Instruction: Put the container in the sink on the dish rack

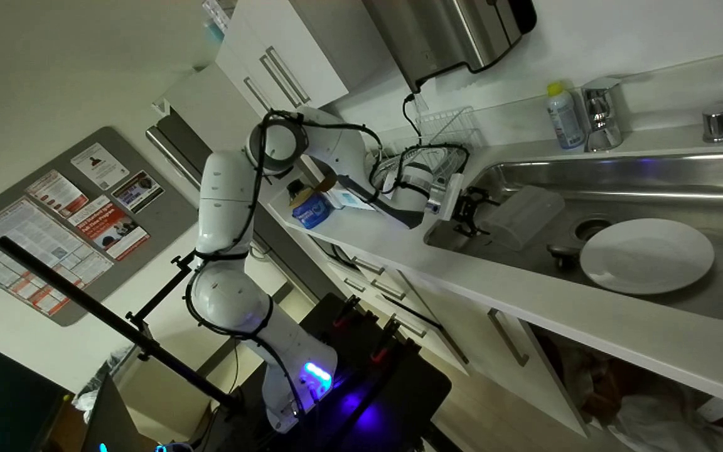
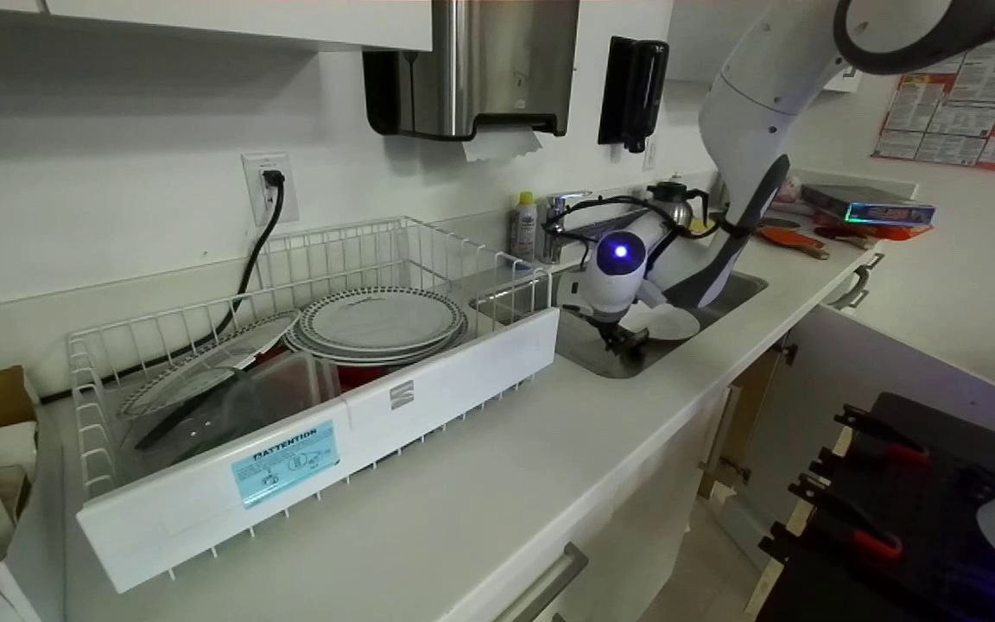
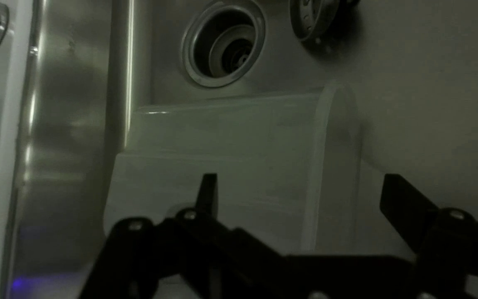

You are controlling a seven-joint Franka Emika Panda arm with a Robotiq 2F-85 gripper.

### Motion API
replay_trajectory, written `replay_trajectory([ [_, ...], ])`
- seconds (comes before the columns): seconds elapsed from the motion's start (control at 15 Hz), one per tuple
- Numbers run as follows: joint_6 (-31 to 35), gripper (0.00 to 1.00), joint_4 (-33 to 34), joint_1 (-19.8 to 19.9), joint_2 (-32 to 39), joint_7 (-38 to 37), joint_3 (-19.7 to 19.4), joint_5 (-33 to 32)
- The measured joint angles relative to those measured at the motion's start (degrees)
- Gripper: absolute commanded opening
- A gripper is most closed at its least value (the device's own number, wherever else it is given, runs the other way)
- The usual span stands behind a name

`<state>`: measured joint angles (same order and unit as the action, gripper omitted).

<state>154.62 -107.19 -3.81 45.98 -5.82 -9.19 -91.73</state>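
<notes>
Black gripper point(image 3: 299, 187) across the bottom of the wrist view, fingers point(image 3: 208, 193) spread well apart. At mid-frame, below the drain hole point(image 3: 224, 47), the cloudy container point(image 3: 239, 164), down in the sink point(image 3: 434, 95). Cannot tell whether touching the gripper. At right in an exterior view, a white plate point(image 1: 647, 256), also in the sink. At left in an exterior view, the dish rack point(image 2: 480, 371), holding stacked dishes point(image 2: 381, 320).

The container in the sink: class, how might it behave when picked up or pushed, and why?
The container looks like translucent plastic, so it is probably light for its size. A glint along its edge suggests smoothness, so it may slip in the gripper. Its flat face would likely make it slide rather than roll.
</notes>
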Motion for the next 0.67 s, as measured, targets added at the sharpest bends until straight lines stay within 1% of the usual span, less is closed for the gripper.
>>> replay_trajectory([
  [0.2,0.0,1.0,1.8,-0.2,1.7,-11.4,0.0,-7.7],
  [0.53,0.0,1.0,2.0,-0.2,2.3,-12.0,0.0,-8.1],
  [0.67,0.0,1.0,2.1,-0.3,2.5,-13.1,0.0,-10.7],
])
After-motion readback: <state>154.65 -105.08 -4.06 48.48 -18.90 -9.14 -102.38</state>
